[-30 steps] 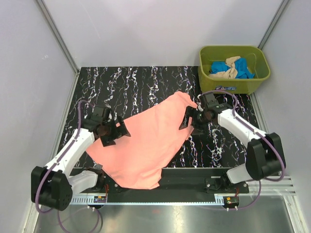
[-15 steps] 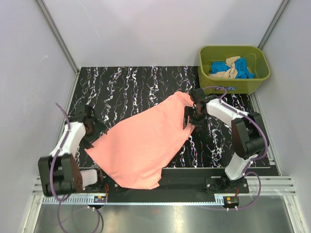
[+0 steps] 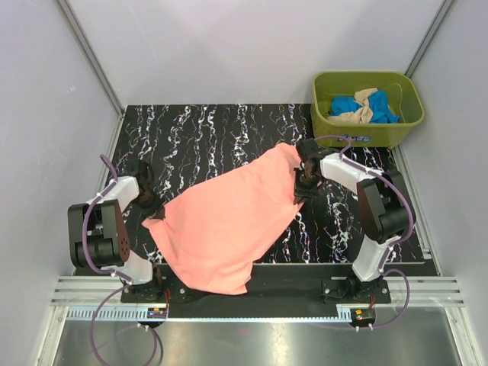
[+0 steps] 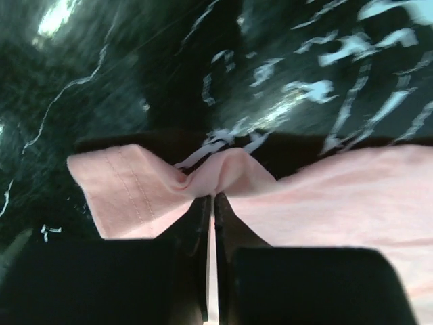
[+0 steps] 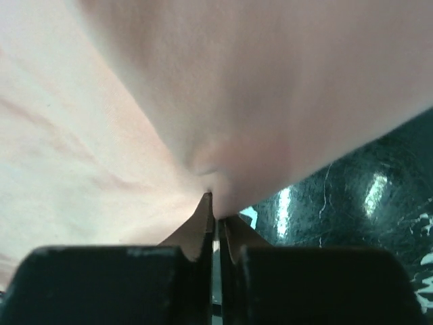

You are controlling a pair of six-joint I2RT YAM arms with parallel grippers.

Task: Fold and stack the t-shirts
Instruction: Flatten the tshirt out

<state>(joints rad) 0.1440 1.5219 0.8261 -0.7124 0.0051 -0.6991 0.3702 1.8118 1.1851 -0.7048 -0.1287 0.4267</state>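
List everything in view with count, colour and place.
table: one, black with white veins, under everything
tub: one, olive-green, far right corner
pink t-shirt: one, salmon-pink, spread across the table's middle
blue cloth: count unclear, bright blue, crumpled in the tub
beige cloth: count unclear, tan, crumpled in the tub
left end effector: one, black, shut on the pink t-shirt's left edge
right end effector: one, black, shut on its right edge

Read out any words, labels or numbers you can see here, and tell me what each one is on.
Sticker on the front of the olive-green tub: blue print, too small and blurred to read.
Salmon-pink t-shirt: no print visible.
No other text shows in any view.
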